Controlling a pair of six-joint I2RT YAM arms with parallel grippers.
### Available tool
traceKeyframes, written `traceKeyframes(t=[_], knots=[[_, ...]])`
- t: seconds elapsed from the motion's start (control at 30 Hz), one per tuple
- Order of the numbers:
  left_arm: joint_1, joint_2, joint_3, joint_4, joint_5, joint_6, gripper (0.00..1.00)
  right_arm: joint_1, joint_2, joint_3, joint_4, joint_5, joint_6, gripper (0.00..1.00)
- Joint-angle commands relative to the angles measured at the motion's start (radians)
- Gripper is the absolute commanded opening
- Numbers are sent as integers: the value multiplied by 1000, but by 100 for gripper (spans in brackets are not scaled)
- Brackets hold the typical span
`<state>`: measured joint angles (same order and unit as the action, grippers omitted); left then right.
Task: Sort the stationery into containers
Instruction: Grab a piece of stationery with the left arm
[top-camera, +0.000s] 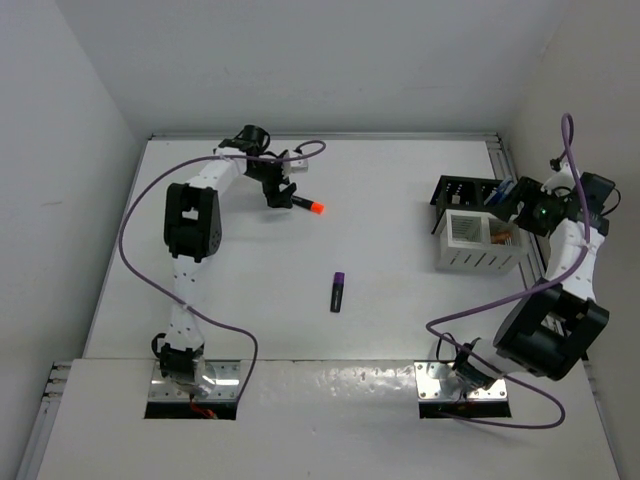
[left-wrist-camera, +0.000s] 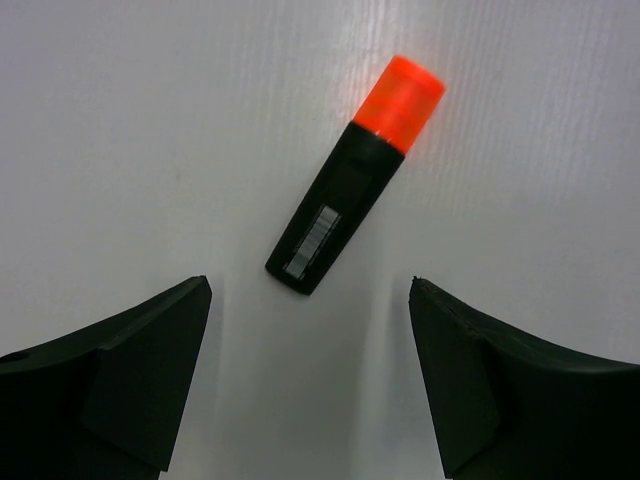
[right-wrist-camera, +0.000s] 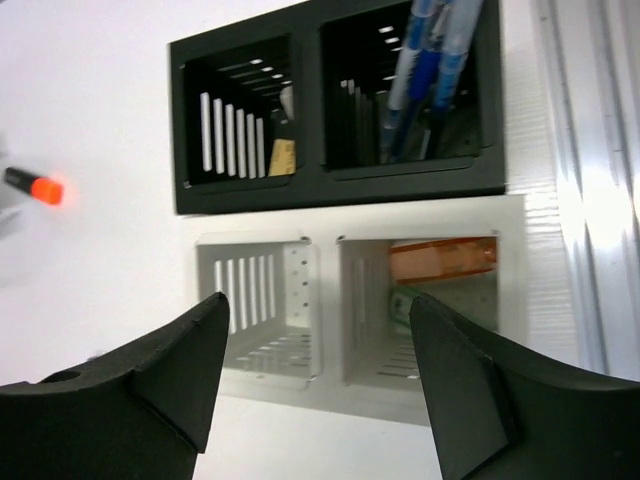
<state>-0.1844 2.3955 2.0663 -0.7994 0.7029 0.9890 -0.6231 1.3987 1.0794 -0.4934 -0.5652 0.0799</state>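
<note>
Your left hand (left-wrist-camera: 310, 335), fingers apart, hovers over the white table (left-wrist-camera: 110, 120); the stubby black highlighter with orange cap (left-wrist-camera: 345, 215) lies just ahead, centred between them, its long axis slanting cap-rightward. Your right hand (right-wrist-camera: 318, 330), likewise apart, hangs well away above the white slatted box (right-wrist-camera: 255, 241)

We see the white box (right-wrist-camera: 258, 300) as smooth matt plastic; the black organiser (right-wrist-camera: 310, 186) next to it is plastic with a faint sheen. Beside the box runs a brushed metal rail (right-wrist-camera: 590, 200). Far from the box, the highlighter (left-wrist-camera: 335, 215) shows a matt black body and smooth orange cap, on a smooth, faintly ribbed table (left-wrist-camera: 120, 120).
</note>
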Motion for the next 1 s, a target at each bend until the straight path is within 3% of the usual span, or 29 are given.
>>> traceKeyframes(t=[0.0, 0.23, 0.37, 0.53, 0.73, 0.77, 0.93, 0.97], knots=[[-30, 27, 14, -11, 105, 71, 87, 6, -32, 34, -10, -96, 32, 72], [-66, 59, 70, 45, 57, -12, 89, 39, -52, 54, -36, -170, 83, 72], [-113, 80, 84, 26, -63, -15, 87, 62, -63, 60, -47, -197, 106, 71], [-179, 111, 106, -140, -195, 78, 66, 83, -73, 85, -59, -211, 109, 69], [-193, 126, 62, -325, -168, 138, 34, 111, -86, 111, -76, -240, 123, 65], [-191, 116, 34, -327, -161, 132, 24, 117, -93, 106, -74, -239, 124, 64], [-198, -80, -201, -193, -111, 25, 16, 199, -156, 68, -54, -229, 145, 65], [-194, -123, -280, -99, -97, -18, 13, 221, -185, 41, -33, -225, 156, 66]])
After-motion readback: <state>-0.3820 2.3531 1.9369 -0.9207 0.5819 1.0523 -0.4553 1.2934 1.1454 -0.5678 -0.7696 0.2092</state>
